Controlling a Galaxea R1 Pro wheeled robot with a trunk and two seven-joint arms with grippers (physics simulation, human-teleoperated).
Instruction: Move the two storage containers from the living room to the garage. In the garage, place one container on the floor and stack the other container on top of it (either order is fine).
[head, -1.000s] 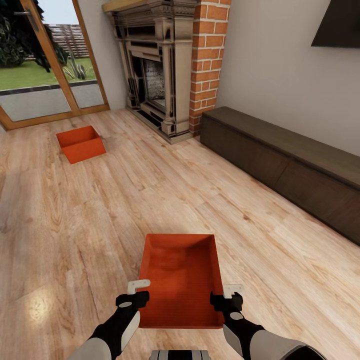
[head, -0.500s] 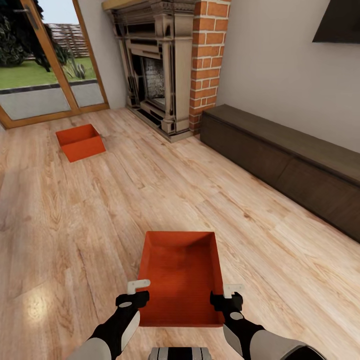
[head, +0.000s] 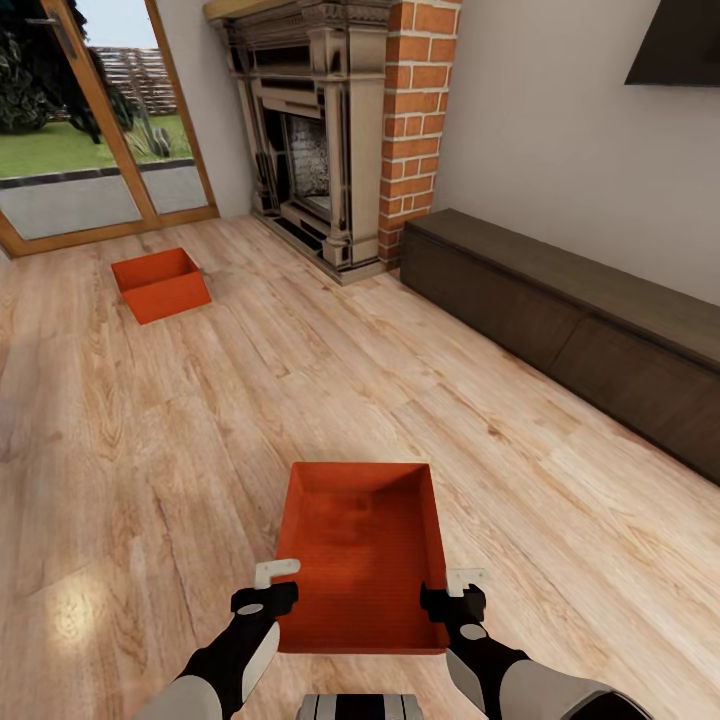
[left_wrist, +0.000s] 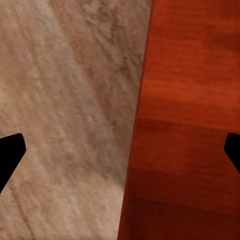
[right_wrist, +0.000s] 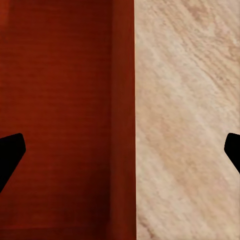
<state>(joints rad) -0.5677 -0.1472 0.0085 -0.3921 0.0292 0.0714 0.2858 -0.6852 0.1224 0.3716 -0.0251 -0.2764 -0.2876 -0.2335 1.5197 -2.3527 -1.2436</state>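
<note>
One orange-red storage container (head: 362, 552) sits on the living room's wood-plank floor right in front of me. My left gripper (head: 272, 585) stands open astride its left wall, and my right gripper (head: 458, 590) stands open astride its right wall. In the left wrist view the container (left_wrist: 190, 125) has its wall between the widely spread fingertips of the left gripper (left_wrist: 120, 155). The right wrist view shows the same, with the container (right_wrist: 60, 100) wall inside the right gripper (right_wrist: 120, 155). The second storage container (head: 160, 285) lies far off at the left, near the glass door.
A brick fireplace (head: 330, 140) stands at the back. A long dark low cabinet (head: 570, 320) runs along the right wall under a wall TV (head: 680, 45). A glass patio door (head: 90, 120) is at the back left. Open wood floor (head: 250, 400) lies between the two containers.
The whole picture has shifted very slightly, so the camera moved. Both grippers and the near container keep their places relative to each other.
</note>
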